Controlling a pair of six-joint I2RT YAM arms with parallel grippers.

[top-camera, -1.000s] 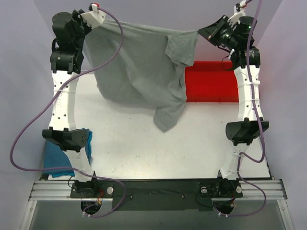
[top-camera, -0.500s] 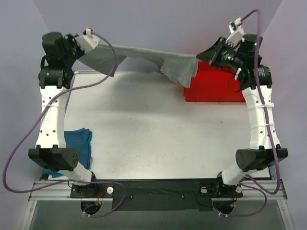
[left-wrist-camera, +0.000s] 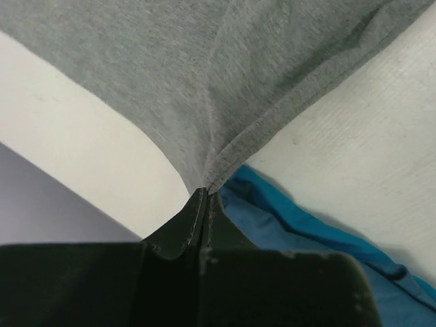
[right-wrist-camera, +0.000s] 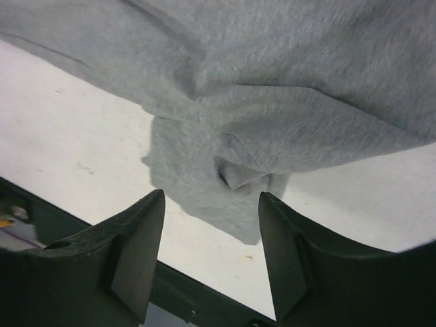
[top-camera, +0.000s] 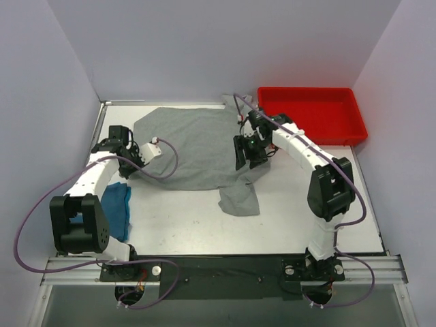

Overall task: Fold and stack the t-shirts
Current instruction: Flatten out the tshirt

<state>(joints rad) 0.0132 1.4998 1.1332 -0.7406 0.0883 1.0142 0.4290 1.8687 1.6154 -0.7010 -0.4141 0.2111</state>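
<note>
Looking at the grey t-shirt (top-camera: pixel 194 146), it's spread mostly flat across the table (top-camera: pixel 300 197), with one flap trailing toward the near side. The left hand (left-wrist-camera: pixel 204 197) is pinched tight on its left edge, right beside the folded teal t-shirt (top-camera: pixel 117 208). The right hand (right-wrist-camera: pixel 211 204) has its fingers apart over a crumpled bit, holding nothing. The cloth looks light and floppy, so I'd grab the corners and keep it taut.
</note>
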